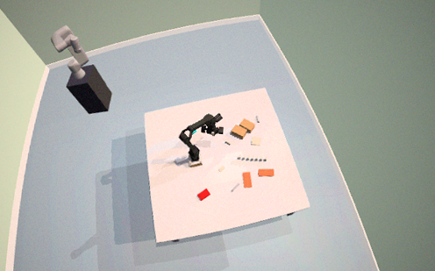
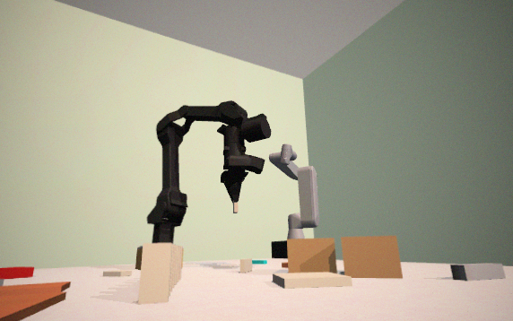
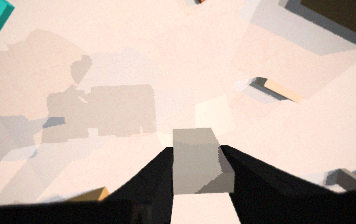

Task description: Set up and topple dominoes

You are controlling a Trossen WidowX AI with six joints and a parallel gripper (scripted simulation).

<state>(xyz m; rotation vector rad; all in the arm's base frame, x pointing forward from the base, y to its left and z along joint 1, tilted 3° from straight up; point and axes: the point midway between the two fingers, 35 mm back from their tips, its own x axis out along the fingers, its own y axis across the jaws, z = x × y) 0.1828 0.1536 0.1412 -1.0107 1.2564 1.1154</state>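
Note:
A row of several cream dominoes (image 1: 251, 159) (image 2: 154, 273) stands upright on the white table (image 1: 178, 212), seen nearly end-on in the exterior view. My gripper (image 1: 212, 131) (image 2: 235, 202) (image 3: 197, 149) points down and is shut on a cream domino (image 2: 235, 208) (image 3: 195, 160). The domino hangs upright below the fingertips, well above the table, away from the row on the arm's side. A small cream block (image 1: 227, 143) (image 2: 246, 265) (image 3: 283, 90) rests on the table between the gripper and the row; whether it is a domino I cannot tell.
Two cardboard-brown blocks (image 1: 247, 125) (image 1: 238, 131) and a cream slab (image 1: 256, 141) (image 2: 314, 281) lie beyond the small block. Two orange slabs (image 1: 247, 180) (image 1: 266, 173) lie beside the row. A red block (image 1: 203, 194), a small cream piece (image 1: 221, 168) and a teal piece (image 2: 259, 262) (image 3: 4, 15) also lie there.

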